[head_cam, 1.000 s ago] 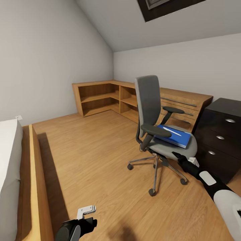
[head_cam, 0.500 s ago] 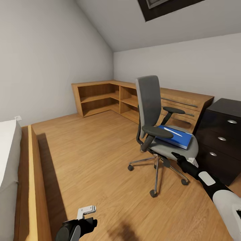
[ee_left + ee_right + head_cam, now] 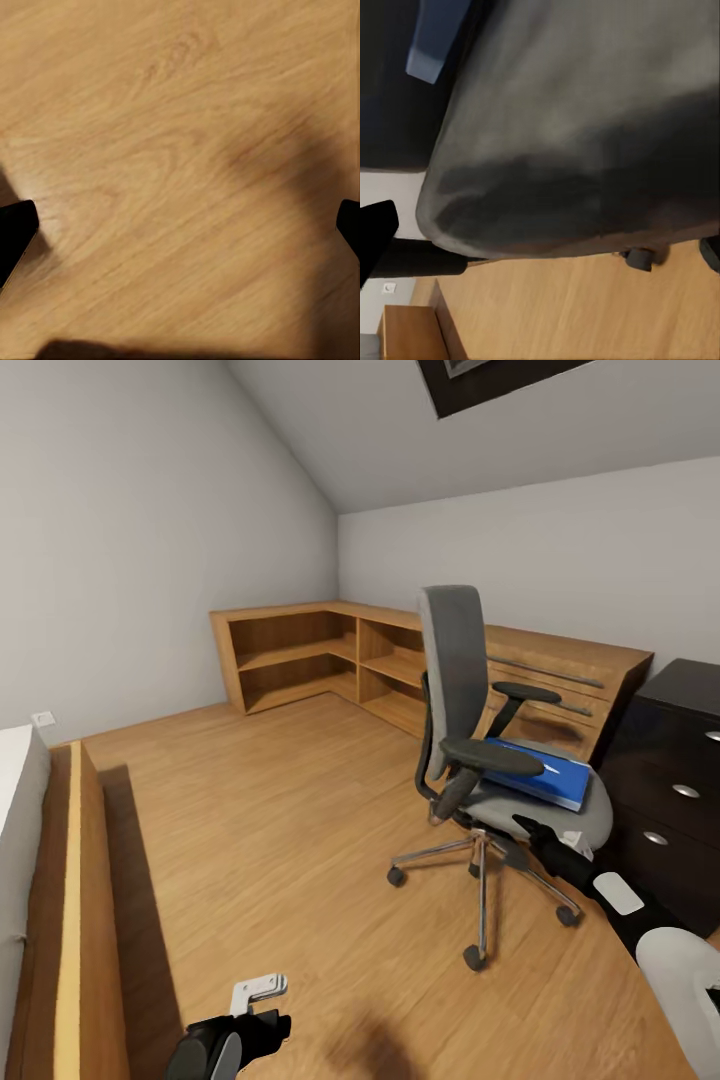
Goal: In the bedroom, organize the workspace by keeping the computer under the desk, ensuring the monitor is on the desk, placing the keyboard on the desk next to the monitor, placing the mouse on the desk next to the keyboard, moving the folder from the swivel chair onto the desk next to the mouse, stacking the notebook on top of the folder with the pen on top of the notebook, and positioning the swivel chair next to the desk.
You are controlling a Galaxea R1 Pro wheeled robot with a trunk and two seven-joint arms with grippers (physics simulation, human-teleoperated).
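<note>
The grey swivel chair (image 3: 470, 690) stands on the wood floor at the right of the head view. The bright blue folder (image 3: 548, 777) lies flat on its seat, with a thin pale streak on top that may be the pen. My right gripper (image 3: 530, 828) hangs just below the seat's front edge. In the right wrist view that gripper (image 3: 540, 240) is open, facing the seat's grey underside (image 3: 577, 127) and a corner of the folder (image 3: 435, 41). My left gripper (image 3: 262, 1000) is low over bare floor, and in the left wrist view it (image 3: 180, 225) is open and empty. The desk, computer, monitor, keyboard, mouse and notebook are out of view.
A black drawer unit (image 3: 680, 780) with silver knobs stands right behind the chair. Low light-wood shelf units (image 3: 320, 650) line the far corner. A bed with a wooden frame (image 3: 70, 920) runs along the left. Open floor (image 3: 280, 830) lies between bed and chair.
The whole picture has shifted, so the camera has moved; the chair now sits further right and slightly larger in the view. Both arms hold the same pose.
</note>
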